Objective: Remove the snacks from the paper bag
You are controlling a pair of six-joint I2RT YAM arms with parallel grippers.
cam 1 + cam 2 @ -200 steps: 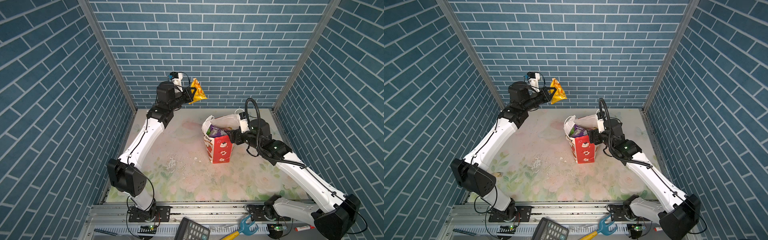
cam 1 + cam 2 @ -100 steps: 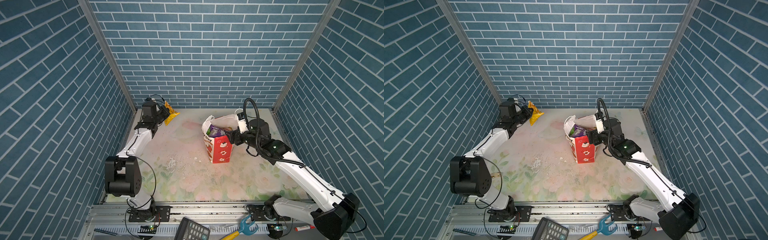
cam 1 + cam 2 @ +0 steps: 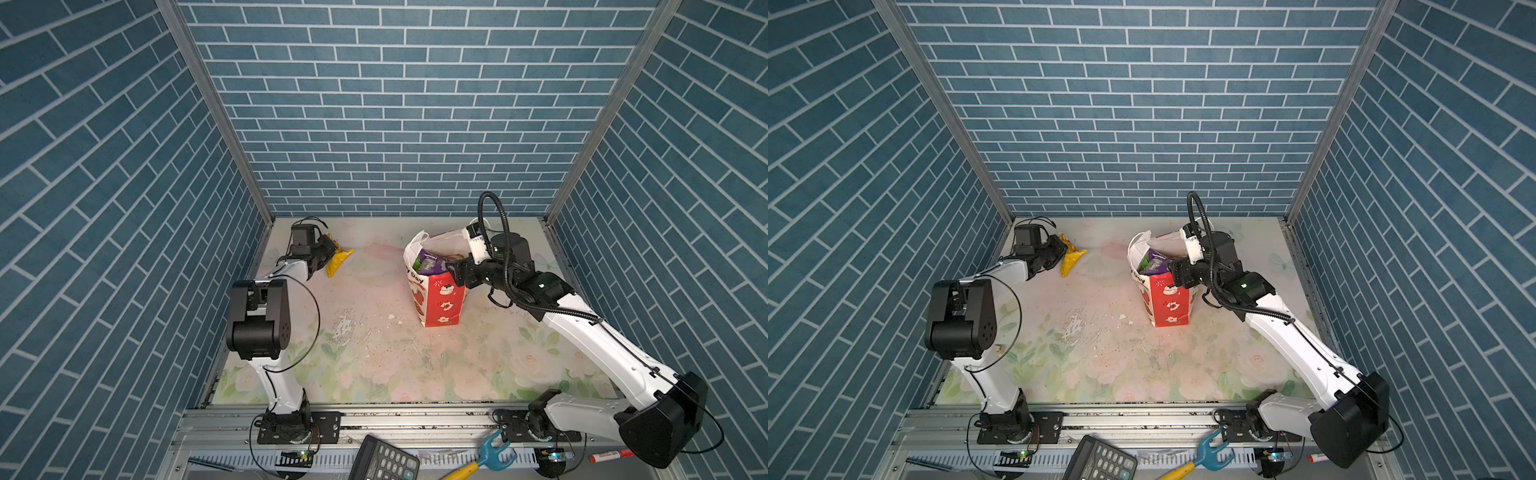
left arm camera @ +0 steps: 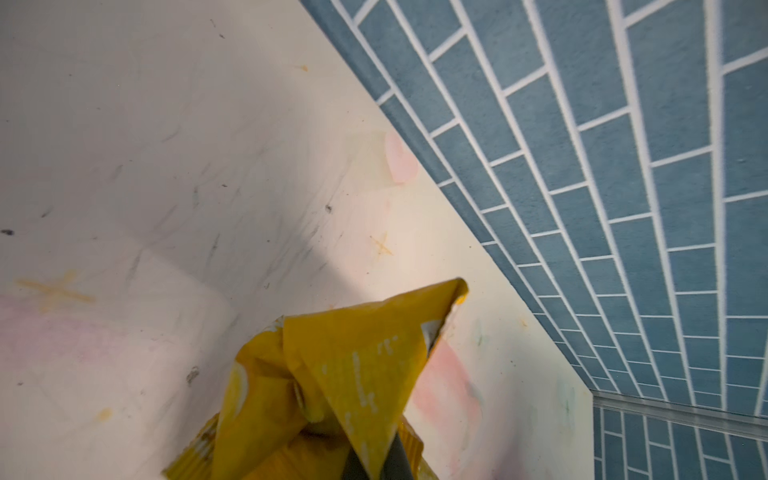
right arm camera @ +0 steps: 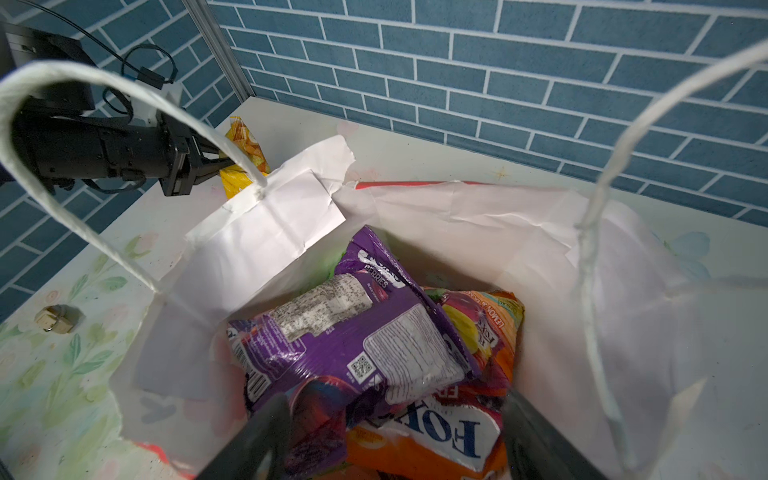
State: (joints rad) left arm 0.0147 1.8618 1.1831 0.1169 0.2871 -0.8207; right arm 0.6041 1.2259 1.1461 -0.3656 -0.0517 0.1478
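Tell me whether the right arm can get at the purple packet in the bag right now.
Probably yes. The right gripper is open at the mouth of the bag, the purple packet lies on top right before it, and the cord handles stand off to either side.

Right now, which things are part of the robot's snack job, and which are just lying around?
For the job: paper bag, yellow packet pinched in the left gripper, purple packet and orange Fox's packet inside the bag, open right gripper over them.

Just lying about: calculator, blue-and-yellow tool, red marker, all at the front edge.
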